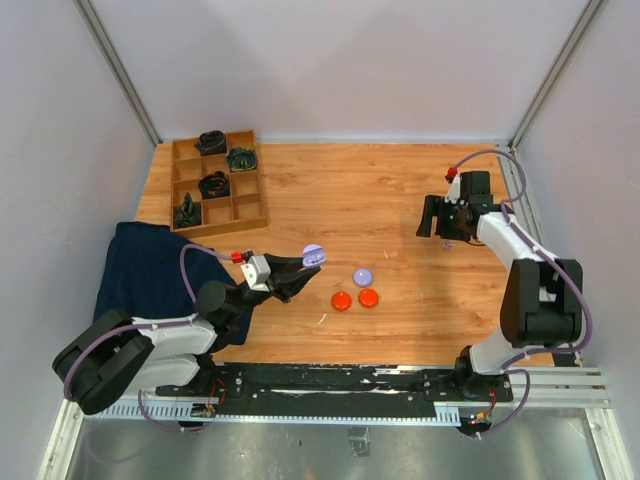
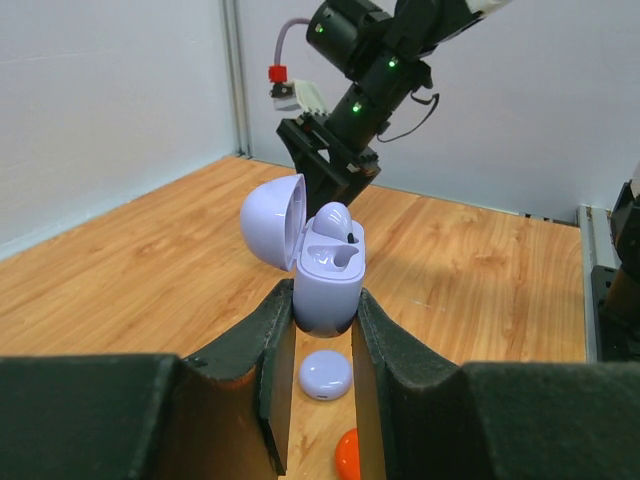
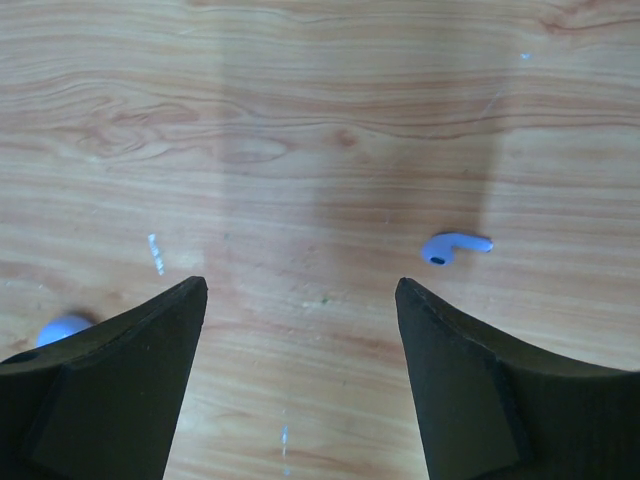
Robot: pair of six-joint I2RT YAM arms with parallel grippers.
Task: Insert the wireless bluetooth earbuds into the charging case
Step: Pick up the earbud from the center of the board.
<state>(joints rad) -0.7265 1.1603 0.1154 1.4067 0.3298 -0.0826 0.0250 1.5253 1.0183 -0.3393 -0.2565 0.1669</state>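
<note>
Pinching the open charging case (image 2: pixel 330 285), 1 earbud (image 2: pixel 335 216) seated, the left gripper (image 2: pixel 322 308) hovers; the right gripper (image 3: pixel 300 295) hangs spread beside the loose earbud (image 3: pixel 455 247), well apart from that case; next: centre, descend.

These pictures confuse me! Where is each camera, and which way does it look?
Top: high behind the robot, looking down at the table; left arm and right arm show.
Left wrist: on the left arm, looking forward; the left claw pinches an open purple case.
Right wrist: on the right arm, looking straight down; the open right claw, a purple earbud nearby.
Shared: top and left wrist show the case.
</note>
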